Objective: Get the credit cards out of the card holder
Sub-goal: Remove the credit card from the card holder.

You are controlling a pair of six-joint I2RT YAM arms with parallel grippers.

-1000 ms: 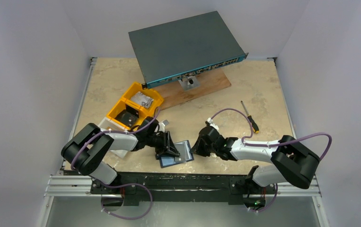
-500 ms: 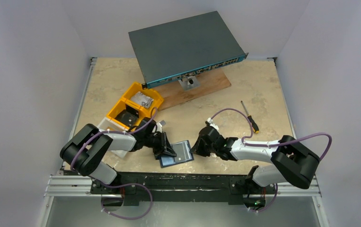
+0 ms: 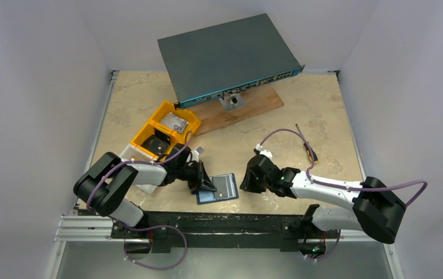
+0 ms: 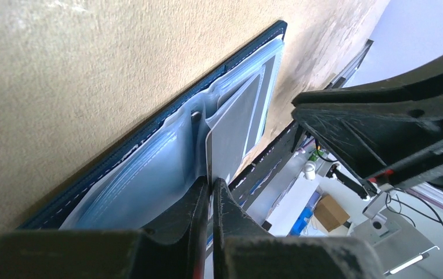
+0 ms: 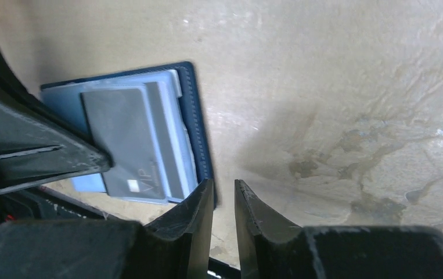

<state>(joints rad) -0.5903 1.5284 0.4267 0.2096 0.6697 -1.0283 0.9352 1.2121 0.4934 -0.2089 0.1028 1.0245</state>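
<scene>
Reaching low and sideways, the left gripper [image 4: 210, 189] pinches the edge of a credit card [image 4: 239, 125] inside the open card holder [image 3: 224, 187] on the table [image 3: 149, 99]; the right gripper [image 5: 224, 195] hovers beside, jaws slightly apart.

The worktop [image 3: 323, 110] looks like mottled beige stone, matt and faintly pitted. The card holder [image 5: 198, 133] has a dark navy, leather-like cover with stitched edging; its sleeves [image 4: 149, 174] are clear glossy plastic. The grey card [image 5: 126, 133] is smooth and matt. The left claw [image 4: 209, 183] is scuffed black plastic. At upper centre lies a bare wooden board [image 3: 254, 104].
</scene>
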